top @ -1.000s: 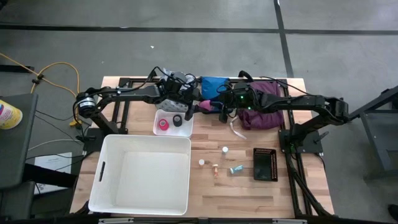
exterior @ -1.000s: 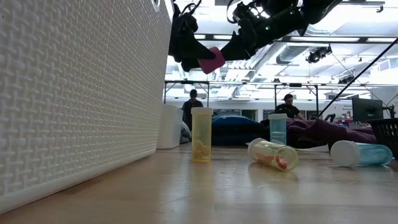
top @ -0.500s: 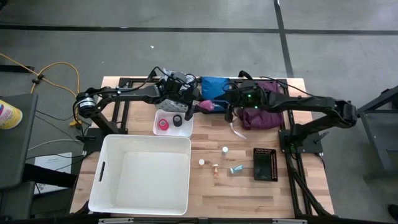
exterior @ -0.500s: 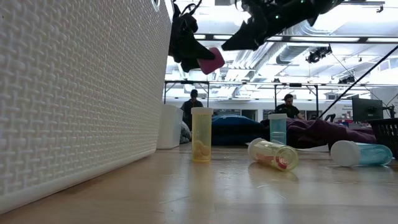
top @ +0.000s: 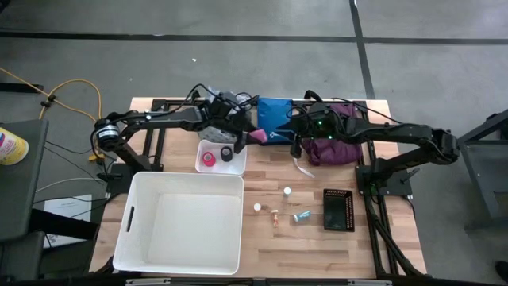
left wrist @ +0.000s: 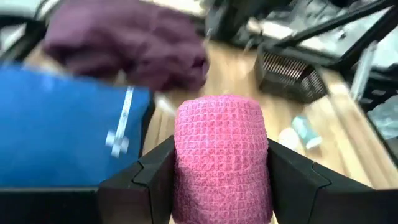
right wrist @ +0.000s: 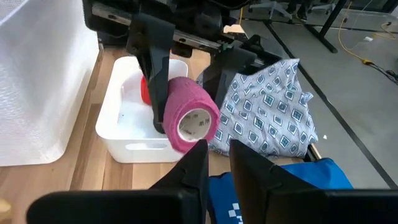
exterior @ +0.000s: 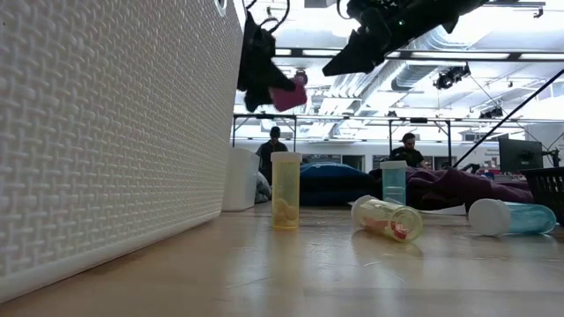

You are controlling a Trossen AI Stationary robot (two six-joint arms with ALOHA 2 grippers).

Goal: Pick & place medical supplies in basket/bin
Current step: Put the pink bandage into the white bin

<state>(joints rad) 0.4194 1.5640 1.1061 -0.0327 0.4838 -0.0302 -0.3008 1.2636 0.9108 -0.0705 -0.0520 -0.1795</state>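
- While both arms were raised over the far part of the table (top: 262, 191), a pink tape roll (left wrist: 221, 155) was seen clamped between the fingers of the left gripper (top: 250, 137), clear of the tabletop.
- The roll was held near the far right corner of the small white tray (top: 198, 156), between that tray and the blue pouch (top: 274, 119).
- In the tray, a second pink roll (top: 209, 158) and a black roll (top: 228, 154) were noted side by side.
- The right gripper (right wrist: 214, 163) was found nearly shut and empty, its fingers close together just beside the held roll, above the edge of the pouch.
- The purple cloth (top: 333, 147) was recorded heaped by the far right edge, beneath the right arm.
- The grey-white patterned cloth (right wrist: 267, 106) was observed beside the tray, behind the left gripper.
- Small vials (top: 286, 191) were noted scattered on the wood right of the large white bin (top: 178, 222); in the low view two stood upright and two lay on their sides.
- A black perforated basket (top: 338, 209) was seen right of the vials.
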